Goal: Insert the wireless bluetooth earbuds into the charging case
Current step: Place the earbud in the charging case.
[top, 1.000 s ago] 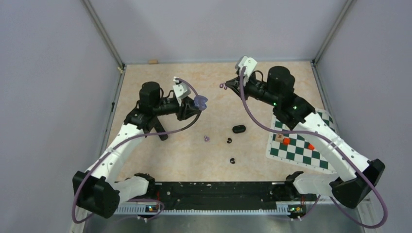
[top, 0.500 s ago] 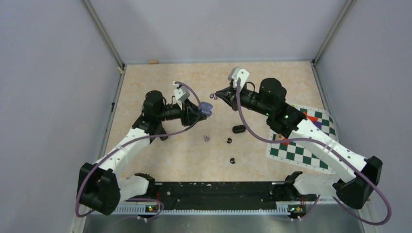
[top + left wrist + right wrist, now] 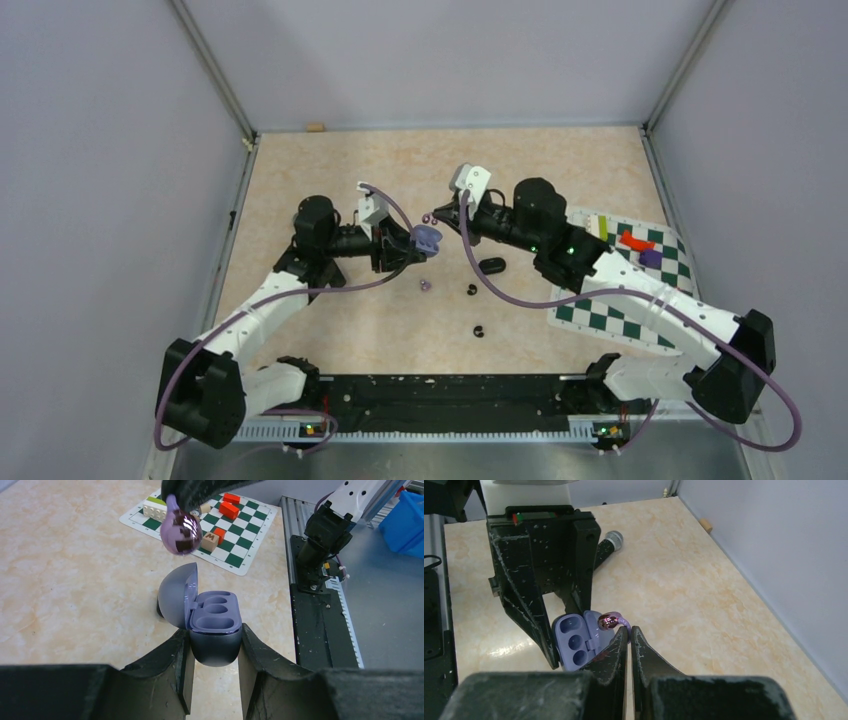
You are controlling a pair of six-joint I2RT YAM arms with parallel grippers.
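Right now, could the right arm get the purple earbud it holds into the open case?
Probably yes: the left jaws hold the case lid-open, both sockets empty, and the earbud sits close by with nothing between them.

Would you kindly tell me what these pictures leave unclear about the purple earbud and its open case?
- Top external: whether the pale purple earbud touches the open lilac charging case; too small.
- Left wrist: how the right gripper holds that earbud; its fingers run off the top edge.
- Right wrist: the case's near edge, behind the right gripper's fingers.
- Top external: which way the two black earbuds lie; too small.
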